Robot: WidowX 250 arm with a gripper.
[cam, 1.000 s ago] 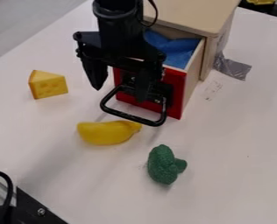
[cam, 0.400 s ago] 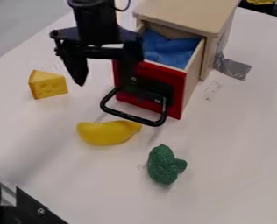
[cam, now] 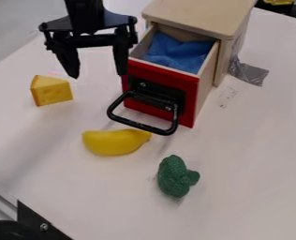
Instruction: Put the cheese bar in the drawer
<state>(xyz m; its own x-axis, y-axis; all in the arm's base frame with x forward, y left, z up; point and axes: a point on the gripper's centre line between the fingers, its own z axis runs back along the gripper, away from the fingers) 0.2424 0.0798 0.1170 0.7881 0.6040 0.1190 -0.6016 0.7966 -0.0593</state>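
My gripper (cam: 98, 76) hangs at the upper left, between the cheese and the drawer, its two fingers spread wide apart with nothing between them. The yellow cheese wedge (cam: 51, 91) rests on the table at the left, just left of and below the gripper. A red-fronted drawer (cam: 160, 89) with a black handle stands pulled out of its wooden cabinet. Inside the drawer lies a blue cloth (cam: 179, 52). The right finger is close to the drawer's left front corner; whether they touch I cannot tell.
A yellow banana (cam: 116, 142) lies below the drawer's handle (cam: 142, 125). Farther down and right is a green broccoli (cam: 175, 176). The wooden cabinet (cam: 203, 14) takes up the top, with grey tape (cam: 248, 71) beside it. A black bracket (cam: 41, 224) sits at the lower left.
From in front of the drawer, my gripper has moved left and somewhat up, still open, uncovering the drawer's front and more of the blue cloth. Cheese, banana, broccoli and drawer have kept their places.
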